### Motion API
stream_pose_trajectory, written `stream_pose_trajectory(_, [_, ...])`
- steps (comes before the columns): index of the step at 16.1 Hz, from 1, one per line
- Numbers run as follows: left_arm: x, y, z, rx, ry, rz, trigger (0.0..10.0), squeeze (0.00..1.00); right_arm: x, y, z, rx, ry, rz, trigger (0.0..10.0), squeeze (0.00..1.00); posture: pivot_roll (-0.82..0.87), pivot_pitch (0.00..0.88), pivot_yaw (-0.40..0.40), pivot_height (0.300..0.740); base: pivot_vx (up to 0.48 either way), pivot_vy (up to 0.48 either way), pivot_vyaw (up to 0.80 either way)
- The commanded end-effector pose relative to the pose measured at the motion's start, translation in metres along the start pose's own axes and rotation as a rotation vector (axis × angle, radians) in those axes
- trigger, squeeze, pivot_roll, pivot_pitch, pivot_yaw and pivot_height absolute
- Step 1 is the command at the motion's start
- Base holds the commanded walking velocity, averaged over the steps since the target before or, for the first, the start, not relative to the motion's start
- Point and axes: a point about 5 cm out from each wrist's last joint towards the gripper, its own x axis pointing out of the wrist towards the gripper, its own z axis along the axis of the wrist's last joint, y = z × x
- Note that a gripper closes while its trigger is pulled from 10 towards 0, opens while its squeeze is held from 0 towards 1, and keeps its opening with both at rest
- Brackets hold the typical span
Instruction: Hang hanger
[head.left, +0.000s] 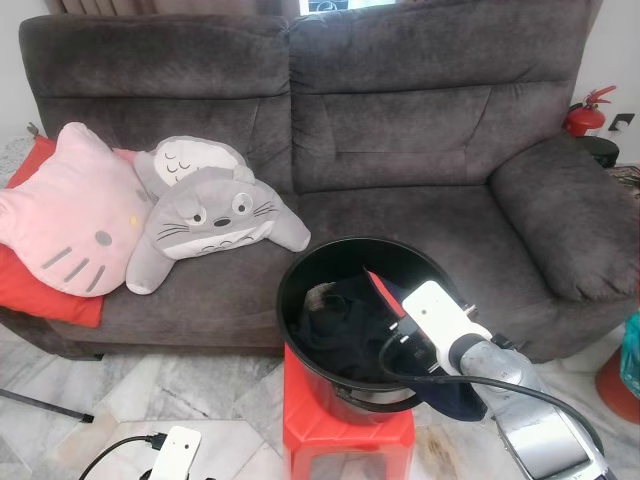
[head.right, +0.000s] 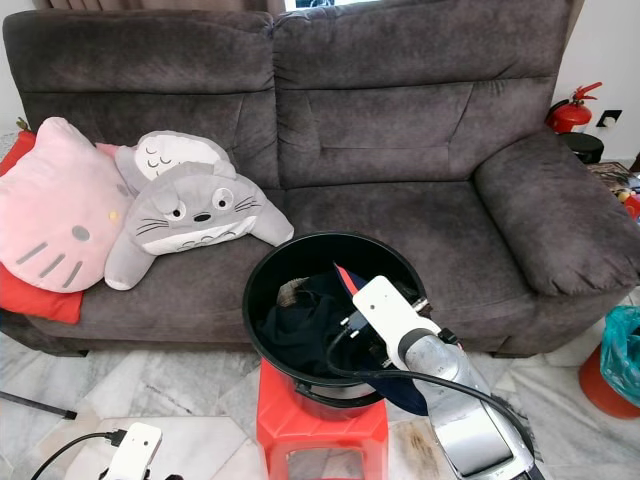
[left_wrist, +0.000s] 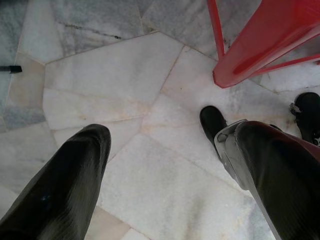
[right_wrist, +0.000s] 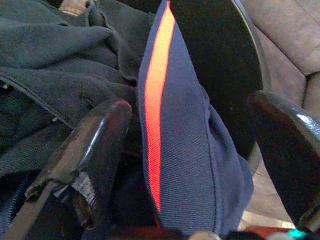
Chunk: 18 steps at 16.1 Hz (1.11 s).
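Hard to see into the black bucket (head.left: 284, 300): dark clothes (head.left: 335, 322) piled inside, all one dim heap. Cannot tell if a hanger lies in there. Partly hidden by the right arm and its white wrist box (head.left: 440, 312), with a black cable (head.left: 480, 381) looping across the rim. Right arm cut off at the bottom edge.

Right gripper (right_wrist: 189, 105) down at the near rim of the bucket, fingers (right_wrist: 102, 132) wide apart. Between them, a blue cloth (right_wrist: 185, 170) with an orange stripe, draped over the rim. Not squeezed; one finger close beside it, the other well apart.

Left gripper (left_wrist: 167, 131) hanging low over the pale stone floor (left_wrist: 125, 85), fingers spread wide, holding nothing. Red stool leg just beside it.

Bucket sitting on top of a red stool (head.left: 345, 432). Right behind, a big grey sofa (head.left: 400, 140). On its left seat, a pink cat pillow (head.left: 60, 215) leaning on a red cushion (head.left: 40, 292), and a grey animal pillow (head.left: 210, 215) touching the pink one. Past the sofa's right arm, a red fire extinguisher (head.left: 585, 115), partly hidden.
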Motion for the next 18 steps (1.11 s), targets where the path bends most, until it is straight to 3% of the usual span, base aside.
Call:
stream_pose_trajectory(1, [-0.002, 0.003, -0.008, -0.001, 0.026, 0.005, 10.0, 0.0, 0.001, -0.002, -0.001, 0.004, 0.01, -0.012, 10.0, 0.0, -0.2, 0.0, 0.058, 0.74, 0.0, 0.0, 0.0])
stream_pose_trajectory(11, [-0.003, 0.004, -0.011, 0.001, 0.036, 0.0, 10.0, 0.0, 0.001, -0.024, -0.007, 0.025, 0.028, -0.138, 10.0, 0.0, -0.21, 0.0, 0.063, 0.74, 0.0, 0.0, 0.0])
stream_pose_trajectory(16, [-0.004, 0.005, -0.015, -0.001, 0.044, -0.005, 10.0, 0.0, -0.001, -0.02, -0.007, 0.047, 0.019, -0.156, 10.0, 0.0, -0.21, 0.0, 0.063, 0.74, 0.0, 0.0, 0.0])
stream_pose_trajectory(18, [-0.005, 0.006, -0.017, 0.001, 0.047, -0.008, 10.0, 0.0, 0.0, -0.009, -0.01, 0.037, 0.04, -0.089, 10.0, 0.0, -0.21, 0.0, 0.063, 0.74, 0.0, 0.0, 0.0])
